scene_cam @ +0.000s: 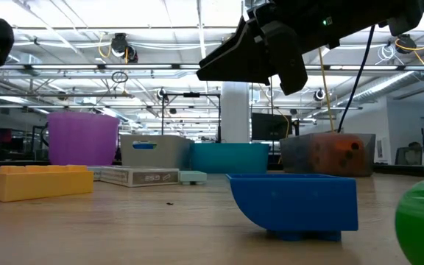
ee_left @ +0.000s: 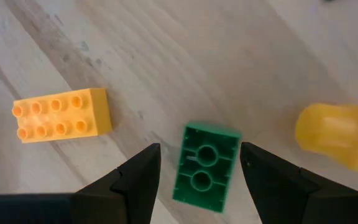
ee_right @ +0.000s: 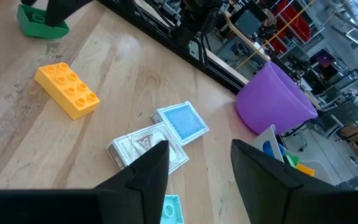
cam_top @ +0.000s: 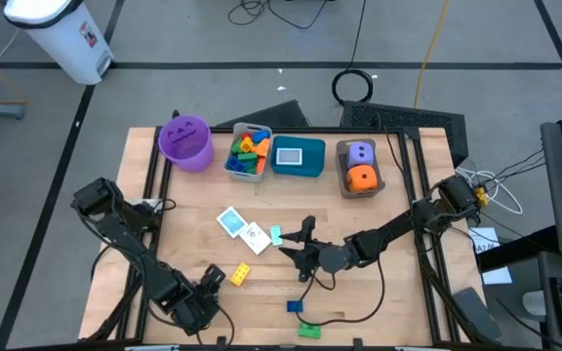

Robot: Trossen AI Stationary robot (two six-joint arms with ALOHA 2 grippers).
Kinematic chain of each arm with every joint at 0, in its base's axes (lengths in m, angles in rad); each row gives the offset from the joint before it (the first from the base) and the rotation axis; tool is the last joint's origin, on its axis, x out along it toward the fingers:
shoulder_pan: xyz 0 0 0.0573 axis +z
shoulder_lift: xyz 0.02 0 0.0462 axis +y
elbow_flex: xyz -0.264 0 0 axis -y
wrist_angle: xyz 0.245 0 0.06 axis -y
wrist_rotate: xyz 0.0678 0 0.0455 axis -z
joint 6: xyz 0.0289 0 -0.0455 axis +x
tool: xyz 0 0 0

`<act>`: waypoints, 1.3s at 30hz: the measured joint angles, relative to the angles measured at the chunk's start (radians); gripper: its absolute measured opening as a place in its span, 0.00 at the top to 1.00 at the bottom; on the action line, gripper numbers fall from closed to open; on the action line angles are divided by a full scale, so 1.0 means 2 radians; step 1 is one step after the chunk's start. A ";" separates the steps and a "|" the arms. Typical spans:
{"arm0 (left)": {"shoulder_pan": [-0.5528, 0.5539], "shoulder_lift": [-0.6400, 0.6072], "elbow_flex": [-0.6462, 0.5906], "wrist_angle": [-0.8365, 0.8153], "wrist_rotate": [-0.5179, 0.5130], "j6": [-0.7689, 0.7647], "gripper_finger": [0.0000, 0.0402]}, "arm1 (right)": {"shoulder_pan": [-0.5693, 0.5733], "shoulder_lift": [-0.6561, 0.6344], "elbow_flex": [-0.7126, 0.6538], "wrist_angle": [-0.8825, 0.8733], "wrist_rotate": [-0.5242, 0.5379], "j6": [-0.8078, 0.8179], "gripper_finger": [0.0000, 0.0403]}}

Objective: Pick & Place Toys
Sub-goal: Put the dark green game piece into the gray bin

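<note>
The left pincer (ee_left: 197, 180) hung with fingers apart over a green brick (ee_left: 205, 167) lying studs-down (not gripped) on the surface (ee_left: 229, 68), a yellow brick (ee_left: 62, 114) near it. The right pincer (ee_right: 197, 171), also apart and empty, hovered above the cards (ee_right: 148, 147).

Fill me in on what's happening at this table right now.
A two-armed robot is sorting toys into bins. The left gripper, at the table's near left, hovers open over a green brick lying studs-down between its fingers, not yet gripped. The right gripper, open and empty, hangs over mid-table near two cards and a small teal piece. A yellow brick and a blue brick lie loose. The grey bin already holds bricks; the brown bin holds both dice.
</note>
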 joint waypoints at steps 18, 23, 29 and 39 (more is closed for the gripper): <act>0.017 0.020 0.000 -0.026 0.009 0.015 0.43 | 0.000 0.000 0.000 0.000 0.000 0.001 0.59; 0.026 0.020 0.000 -0.026 0.010 0.017 0.43 | 0.000 0.000 0.000 0.000 0.000 0.001 0.59; 0.035 0.020 0.000 -0.025 0.031 0.019 0.53 | 0.000 0.000 0.000 0.000 0.000 0.000 0.59; 0.038 0.019 0.000 -0.020 0.045 0.029 0.64 | 0.000 0.000 0.000 0.000 0.000 0.000 0.59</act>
